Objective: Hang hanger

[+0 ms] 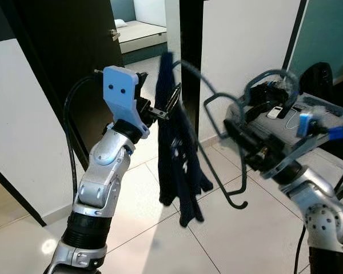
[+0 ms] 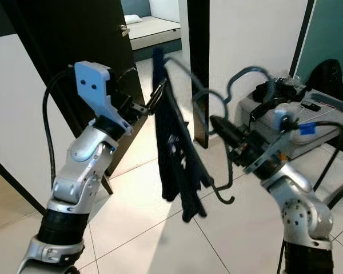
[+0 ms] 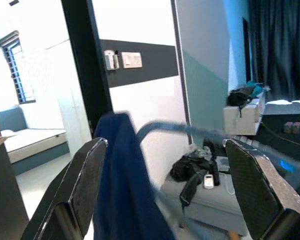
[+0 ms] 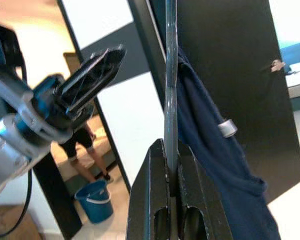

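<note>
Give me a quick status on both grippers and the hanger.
Right gripper shut on hanger. Left gripper open beside the dark blue garment draped on it. Hanger held in mid-air, not hung. Dark door behind the left arm.

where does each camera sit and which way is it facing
Left eye view: on the head, looking forward and down at the dark blue garment draped on a hanger, both silver arms raised beside it.
Right eye view: the head's other eye, same scene, slightly shifted.
Left wrist view: along the left gripper, its fingers spread, garment between them.
Right wrist view: along the right gripper, clamped on the hanger's bar.
All four views share the garment and hanger.
</note>
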`<state>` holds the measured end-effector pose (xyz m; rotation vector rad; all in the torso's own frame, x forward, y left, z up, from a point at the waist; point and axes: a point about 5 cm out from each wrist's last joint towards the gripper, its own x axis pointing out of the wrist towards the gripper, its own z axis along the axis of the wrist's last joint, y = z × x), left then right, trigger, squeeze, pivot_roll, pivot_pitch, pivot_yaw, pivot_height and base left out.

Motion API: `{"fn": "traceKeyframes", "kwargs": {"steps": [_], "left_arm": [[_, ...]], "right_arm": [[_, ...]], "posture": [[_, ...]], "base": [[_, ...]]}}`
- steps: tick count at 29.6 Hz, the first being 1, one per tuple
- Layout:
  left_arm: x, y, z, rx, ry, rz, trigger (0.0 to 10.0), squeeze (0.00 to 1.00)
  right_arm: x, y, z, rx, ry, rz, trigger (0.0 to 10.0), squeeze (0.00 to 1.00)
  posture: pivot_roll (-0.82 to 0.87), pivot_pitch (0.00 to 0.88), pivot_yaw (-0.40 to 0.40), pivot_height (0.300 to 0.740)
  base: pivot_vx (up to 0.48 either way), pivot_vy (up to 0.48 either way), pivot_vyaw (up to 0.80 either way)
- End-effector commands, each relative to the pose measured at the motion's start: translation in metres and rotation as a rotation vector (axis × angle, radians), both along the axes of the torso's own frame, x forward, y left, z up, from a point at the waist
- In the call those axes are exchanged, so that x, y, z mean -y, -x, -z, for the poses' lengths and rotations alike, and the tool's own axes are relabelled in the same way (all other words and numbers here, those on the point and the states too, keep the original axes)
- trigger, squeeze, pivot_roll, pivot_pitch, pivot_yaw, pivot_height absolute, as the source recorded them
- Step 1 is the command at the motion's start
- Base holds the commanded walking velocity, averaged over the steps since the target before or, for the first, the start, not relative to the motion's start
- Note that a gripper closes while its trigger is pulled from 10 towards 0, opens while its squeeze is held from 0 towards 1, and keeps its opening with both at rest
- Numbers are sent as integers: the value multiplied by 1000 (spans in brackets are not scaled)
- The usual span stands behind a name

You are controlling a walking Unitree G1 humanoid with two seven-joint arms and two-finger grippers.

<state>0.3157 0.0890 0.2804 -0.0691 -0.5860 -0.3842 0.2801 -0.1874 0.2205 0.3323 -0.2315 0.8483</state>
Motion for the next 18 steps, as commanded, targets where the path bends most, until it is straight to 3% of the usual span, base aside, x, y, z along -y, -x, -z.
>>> {"fn": "traceKeyframes", "kwargs": {"steps": [1,7,12,18], "left_arm": [[-1,-1,-2,-3,-6,-35,10000,0],[0,-4,2,-20,-49,-105,10000,0],[-3,-8,6,-22,-153,-215,10000,0],[-6,-9,12,-46,-206,-277,10000,0]], "right_arm": [[-7,4,-7,63,13,-37,10000,0],[-12,8,-4,64,19,-71,10000,0],[-11,6,-4,67,27,-62,10000,0],[-9,5,-4,68,31,-44,10000,0]], "posture": [[-75,0,94,740],[-75,0,94,740],[-73,0,96,740],[-73,0,97,740]], "base": [[0,0,0],[0,0,0],[0,0,0],[0,0,0]]}}
